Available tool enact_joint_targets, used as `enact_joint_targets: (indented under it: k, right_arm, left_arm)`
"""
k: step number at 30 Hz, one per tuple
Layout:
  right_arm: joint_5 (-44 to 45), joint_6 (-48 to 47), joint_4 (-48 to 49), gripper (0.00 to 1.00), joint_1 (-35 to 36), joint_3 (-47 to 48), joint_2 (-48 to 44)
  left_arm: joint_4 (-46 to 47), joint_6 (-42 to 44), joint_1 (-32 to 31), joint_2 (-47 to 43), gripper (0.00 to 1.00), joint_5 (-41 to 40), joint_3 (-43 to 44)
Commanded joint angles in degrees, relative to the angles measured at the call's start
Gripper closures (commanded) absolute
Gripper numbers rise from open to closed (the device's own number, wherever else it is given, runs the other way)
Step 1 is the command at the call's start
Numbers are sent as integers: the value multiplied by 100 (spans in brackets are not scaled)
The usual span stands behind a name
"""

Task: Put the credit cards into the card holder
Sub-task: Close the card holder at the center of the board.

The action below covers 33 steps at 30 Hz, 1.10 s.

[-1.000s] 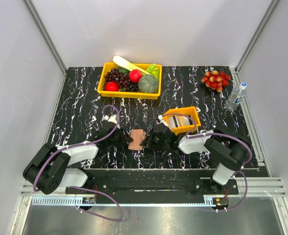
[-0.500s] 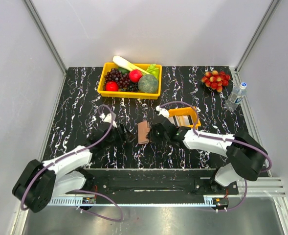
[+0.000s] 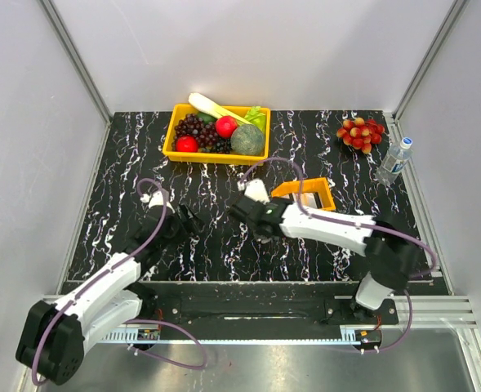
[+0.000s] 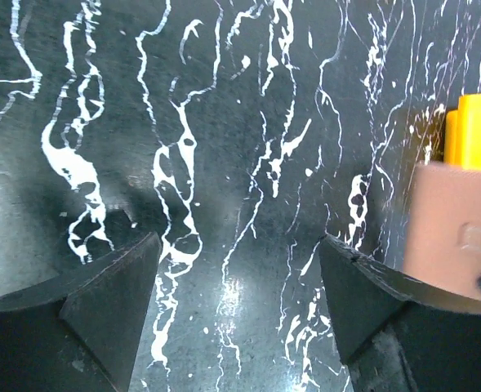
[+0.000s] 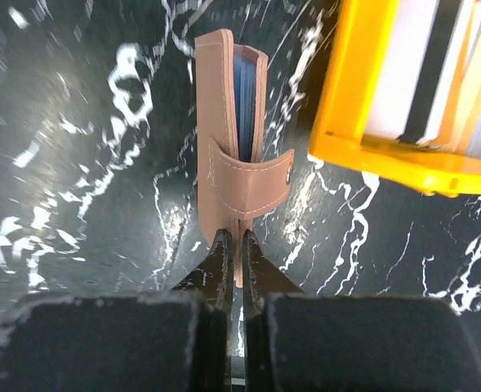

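Right gripper [image 5: 233, 241]: jaws narrow, pinching the lower edge of the card holder [image 5: 220, 122]. The holder is held on edge just beside the small orange tray [image 5: 387, 155], on the side facing the left arm. It hangs above the table [image 3: 142, 163]. Its snap tab lies across the fold, so it reads as closed.

Left gripper [image 4: 240, 245]: jaws wide, holding nothing, low over the table, farther from the tray than the holder is.

The credit cards [image 5: 399, 65] stand upright inside the tray, and none is seen seated in the holder.

Step in hand, by my judgement: setting the holder down on the table, with no card insertion begun. The next move calls for the right gripper to open and let go of the holder.

Beyond the tray lie the yellow fruit bin [image 3: 216, 158], red grapes [image 3: 360, 131] and a water bottle [image 3: 394, 161].

Writing: none legible; the bottle label is too small to read.
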Motion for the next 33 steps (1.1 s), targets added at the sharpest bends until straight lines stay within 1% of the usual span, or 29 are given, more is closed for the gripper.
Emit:
enact_joint_targets:
  k: [1, 5, 10, 13, 15, 16, 17, 19, 20, 21, 22, 24, 26, 30, 33]
  right_arm:
    - [637, 24, -879, 100, 530, 502, 809]
    - [927, 138, -1020, 100, 1075, 1073, 1564]
    - [840, 208, -951, 100, 1646, 1566, 2084]
    - [664, 244, -897, 100, 1788, 1725, 2260]
    - [524, 296, -880, 97, 1805, 1752, 2348]
    - [471, 357, -854, 93, 1814, 1717, 2357]
    - [384, 376, -793, 87, 1814, 1629, 2331]
    - [208, 481, -530, 81, 1823, 1375, 2087]
    - [111, 542, -363, 71, 1814, 1174, 1806]
    - [6, 586, -144, 59, 1814, 971, 1560]
    - [-126, 578, 102, 55, 1814, 726, 1349]
    - [-337, 648, 446, 50, 1814, 338, 935]
    - [-583, 805, 692, 50, 1814, 31, 557]
    - [-803, 1569, 1175, 48, 1806, -874, -128]
    - [-961, 2158, 1484, 45, 1710, -1410, -498]
  left_arm:
    - [-343, -40, 216, -393, 17, -227, -149]
    - [-615, -67, 418, -683, 14, -280, -228]
    - [-818, 30, 690, -939, 13, -157, -245]
    - [-888, 30, 805, -1018, 12, -52, -263]
    - [-932, 12, 849, -1079, 12, -43, -272]
    - [-915, 12, 875, -1106, 12, -17, -281]
    - [-880, 30, 875, -1106, 12, 19, -298]
    - [-731, 82, 902, -1123, 12, 176, -342]
    - [-643, 118, 910, -1080, 12, 281, -351]
    - [-572, 144, 919, -1045, 12, 343, -334]
    - [-485, 188, 919, -992, 12, 353, -333]
    - [-222, 302, 928, -869, 12, 729, -307]
    - [68, 399, 928, -685, 11, 984, -255]
    - [815, 776, 928, -9, 10, 1792, -26]
    - [1238, 1066, 928, 711, 10, 2241, 263]
